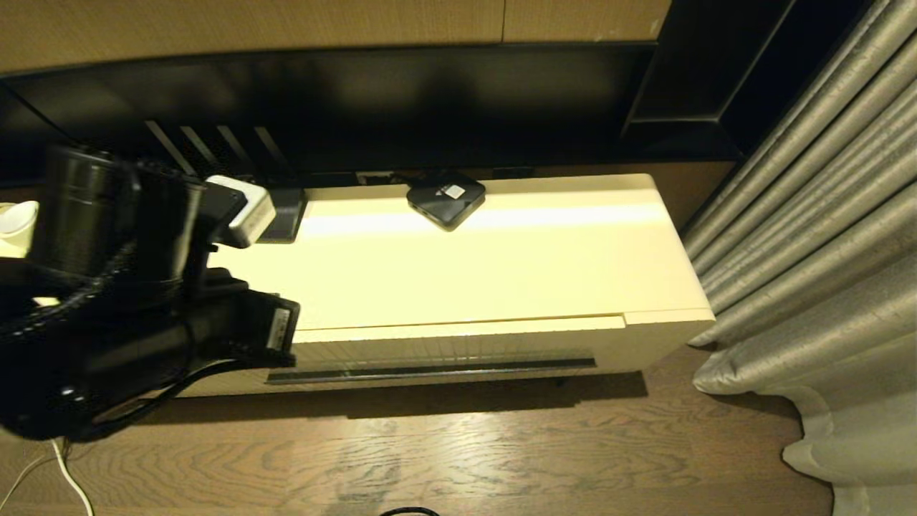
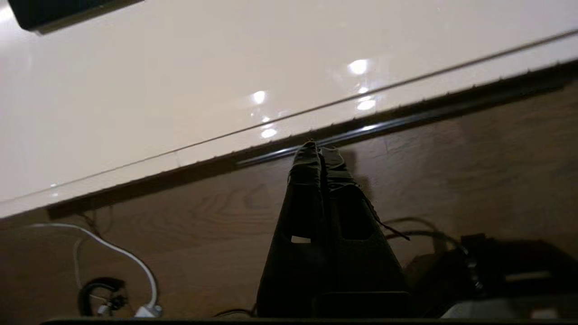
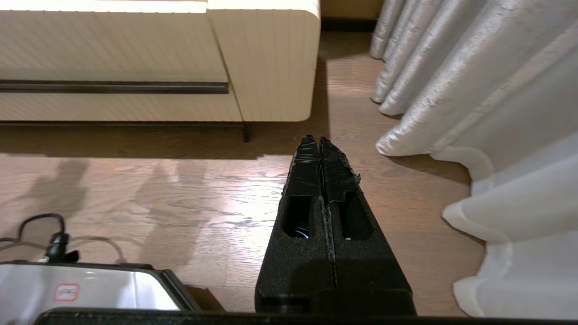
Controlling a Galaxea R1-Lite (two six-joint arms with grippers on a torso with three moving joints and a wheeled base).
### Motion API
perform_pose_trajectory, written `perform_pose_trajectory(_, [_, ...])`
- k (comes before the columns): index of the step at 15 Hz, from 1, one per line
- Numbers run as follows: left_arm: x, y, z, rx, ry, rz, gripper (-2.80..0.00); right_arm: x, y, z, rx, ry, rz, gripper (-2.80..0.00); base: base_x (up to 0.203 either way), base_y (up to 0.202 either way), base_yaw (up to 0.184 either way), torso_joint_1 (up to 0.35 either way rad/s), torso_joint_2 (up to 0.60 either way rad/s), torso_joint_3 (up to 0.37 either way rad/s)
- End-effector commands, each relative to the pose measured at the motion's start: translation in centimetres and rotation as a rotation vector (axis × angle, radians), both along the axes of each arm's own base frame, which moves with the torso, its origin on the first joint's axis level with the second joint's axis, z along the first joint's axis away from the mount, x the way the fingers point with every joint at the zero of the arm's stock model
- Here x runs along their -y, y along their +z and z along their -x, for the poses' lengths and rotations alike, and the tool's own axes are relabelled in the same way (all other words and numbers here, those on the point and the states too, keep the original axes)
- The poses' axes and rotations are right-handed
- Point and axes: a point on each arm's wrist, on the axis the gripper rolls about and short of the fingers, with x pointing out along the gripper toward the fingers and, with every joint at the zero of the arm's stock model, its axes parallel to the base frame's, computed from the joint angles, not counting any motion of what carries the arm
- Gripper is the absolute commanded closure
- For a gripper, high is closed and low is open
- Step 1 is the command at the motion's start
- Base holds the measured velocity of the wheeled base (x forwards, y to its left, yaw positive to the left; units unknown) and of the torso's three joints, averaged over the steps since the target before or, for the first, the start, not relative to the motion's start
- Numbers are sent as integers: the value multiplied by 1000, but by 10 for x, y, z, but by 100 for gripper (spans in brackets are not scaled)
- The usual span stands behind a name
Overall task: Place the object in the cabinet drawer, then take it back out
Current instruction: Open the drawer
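The object is out of view in every frame. The cabinet drawer (image 1: pixel 458 350) shows its ribbed cream front with the long dark handle slot (image 1: pixel 430 373) along the lower edge. Only a thin seam separates it from the cabinet top (image 1: pixel 487 265). My left arm (image 1: pixel 143 315) fills the left of the head view. The left gripper (image 2: pixel 318 146) is shut and empty, hanging over the wooden floor with its tips just before the drawer's handle slot (image 2: pixel 397 122). My right gripper (image 3: pixel 319 140) is shut on nothing, low over the floor near the cabinet's right corner (image 3: pixel 271 67).
A black square box (image 1: pixel 445 199) lies at the back of the cabinet top, with a black router (image 1: pixel 243 209) to its left under the dark screen (image 1: pixel 358 107). Grey curtains (image 1: pixel 824 251) hang to the right. Cables (image 2: pixel 117 257) lie on the floor.
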Motion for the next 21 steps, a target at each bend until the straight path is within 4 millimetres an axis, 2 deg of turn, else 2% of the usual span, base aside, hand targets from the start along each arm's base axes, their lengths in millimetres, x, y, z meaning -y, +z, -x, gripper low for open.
perform_pose_trajectory(1, [-29, 21, 48, 11, -82, -91, 0, 0, 0, 0, -1, 1, 0, 0, 0, 0, 0, 0, 0, 0])
perform_pose_trajectory(6, [-50, 17, 91, -153, -336, -292, 0, 0, 0, 0, -1, 1, 0, 0, 0, 0, 0, 0, 0, 0])
perform_pose_trajectory(7, [-53, 9, 98, -214, -419, -330, 0, 0, 0, 0, -1, 1, 0, 0, 0, 0, 0, 0, 0, 0])
perform_pose_trajectory(10, [-51, -15, 103, -313, -573, -342, 0, 0, 0, 0, -1, 1, 0, 0, 0, 0, 0, 0, 0, 0])
perform_pose_trajectory(12, [-44, -28, 101, -377, -664, -339, 0, 0, 0, 0, -1, 1, 0, 0, 0, 0, 0, 0, 0, 0])
perform_pose_trajectory(15, [-34, -49, 91, -469, -698, -390, 0, 0, 0, 0, -1, 1, 0, 0, 0, 0, 0, 0, 0, 0])
perform_pose_trajectory(18, [-25, -78, 78, -428, -723, -471, 0, 0, 0, 0, -1, 1, 0, 0, 0, 0, 0, 0, 0, 0])
perform_pose_trajectory(21, [-15, -94, 62, -471, -734, -507, 0, 0, 0, 0, -1, 1, 0, 0, 0, 0, 0, 0, 0, 0])
